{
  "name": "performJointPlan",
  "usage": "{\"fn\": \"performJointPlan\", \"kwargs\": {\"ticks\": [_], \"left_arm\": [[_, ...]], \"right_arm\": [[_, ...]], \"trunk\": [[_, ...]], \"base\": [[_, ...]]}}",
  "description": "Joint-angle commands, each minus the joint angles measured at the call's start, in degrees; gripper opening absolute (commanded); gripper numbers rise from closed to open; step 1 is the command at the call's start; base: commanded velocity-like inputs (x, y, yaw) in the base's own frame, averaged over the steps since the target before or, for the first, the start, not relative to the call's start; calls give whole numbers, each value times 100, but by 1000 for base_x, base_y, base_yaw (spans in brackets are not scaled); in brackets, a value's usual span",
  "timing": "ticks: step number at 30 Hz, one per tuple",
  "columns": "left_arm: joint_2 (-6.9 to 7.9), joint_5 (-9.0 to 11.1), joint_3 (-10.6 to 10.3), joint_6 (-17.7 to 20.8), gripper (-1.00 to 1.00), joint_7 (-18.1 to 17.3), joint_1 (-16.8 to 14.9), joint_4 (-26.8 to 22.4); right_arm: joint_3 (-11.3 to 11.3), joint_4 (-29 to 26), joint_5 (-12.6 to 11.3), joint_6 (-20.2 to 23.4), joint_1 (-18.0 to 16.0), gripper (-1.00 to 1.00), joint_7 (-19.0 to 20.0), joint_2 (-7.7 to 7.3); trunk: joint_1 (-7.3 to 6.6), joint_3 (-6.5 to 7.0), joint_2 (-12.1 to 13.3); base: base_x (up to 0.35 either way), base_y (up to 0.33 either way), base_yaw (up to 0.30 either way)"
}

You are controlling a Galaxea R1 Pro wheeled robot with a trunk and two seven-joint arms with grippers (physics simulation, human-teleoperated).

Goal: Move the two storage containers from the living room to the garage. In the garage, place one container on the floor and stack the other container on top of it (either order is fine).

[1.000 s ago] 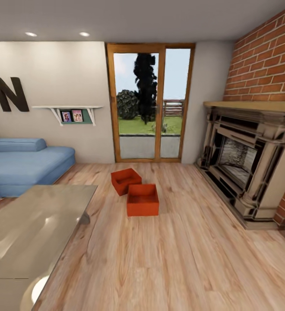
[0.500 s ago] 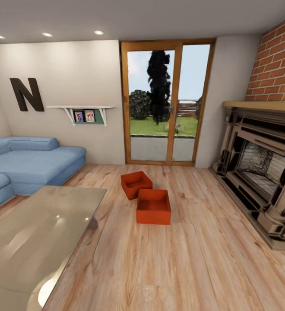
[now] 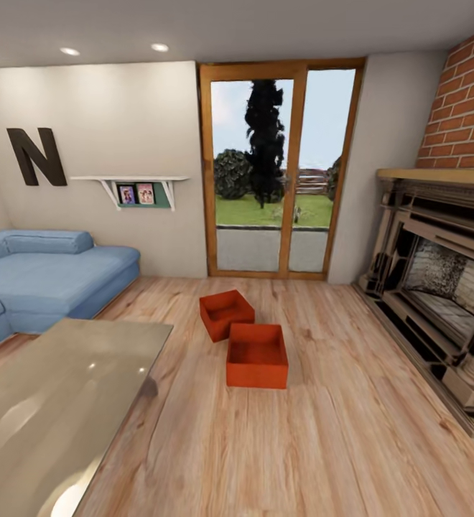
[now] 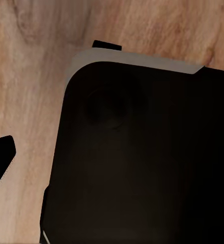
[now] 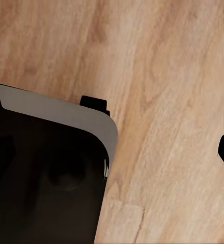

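Storage containers, the nearer [image 3: 257,355] and the farther [image 3: 226,314], are seen corner-touching on the plank floor [image 3: 323,445] before the glass door [image 3: 280,169]; the coffee table [image 3: 57,402] could be clipped during approach. Wrist views: dark robot body [image 4: 137,152] over planks; jaw state cannot be told.

Matt red-orange containers [image 3: 248,337] sit on grained wood floor [image 3: 323,445] beside a glossy glass table [image 3: 50,402].

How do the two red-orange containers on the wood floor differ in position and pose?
The nearer container sits square to the head view; the farther container is turned at an angle. The farther one lies closer to the glass door, the nearer one closer to the camera. Both are open-top, empty, same colour.
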Motion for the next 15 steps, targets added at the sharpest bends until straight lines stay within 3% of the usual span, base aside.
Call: {"fn": "performJointPlan", "kwargs": {"ticks": [1,7,15], "left_arm": [[-3,16,22,-10,100,4,-1,-2],[-4,11,22,-17,100,4,-1,-2],[-2,23,27,-17,100,4,-1,-2]], "right_arm": [[49,18,-55,-34,-7,100,-3,2],[44,18,-72,-38,-7,100,-3,2],[40,18,-70,-34,-7,100,-3,11]], "trunk": [[3,-5,-2],[3,-5,-2],[3,-5,-2]], "base": [[324,0,0],[324,0,-1],[325,0,-143]]}}
